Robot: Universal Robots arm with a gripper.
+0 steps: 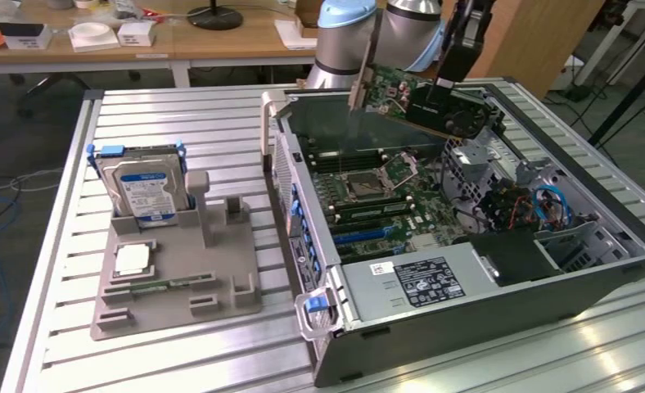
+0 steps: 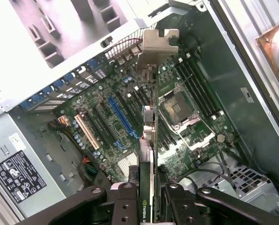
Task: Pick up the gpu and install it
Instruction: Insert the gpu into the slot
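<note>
My gripper point(image 1: 452, 82) is shut on the gpu point(image 1: 416, 94), a green card with a black round fan and a silver end bracket. The card hangs tilted in the air over the back part of the open computer case point(image 1: 584, 278), above the motherboard point(image 1: 383, 205). In the wrist view the gpu point(image 2: 148, 131) appears edge-on between my fingers point(image 2: 125, 204), its silver bracket point(image 2: 157, 44) pointing toward the case's rear wall. Below it lie the motherboard's slots, among them a blue slot point(image 2: 123, 117) and a white slot point(image 2: 85, 133). The card touches no slot.
A grey holder point(image 1: 169, 282) on the slatted table at the exterior view's left carries an upright silver hard drive point(image 1: 142, 188) and a small green memory stick point(image 1: 164, 286). Inside the case are the CPU socket point(image 1: 361, 187), a power supply point(image 1: 421, 282) and cables point(image 1: 547, 205).
</note>
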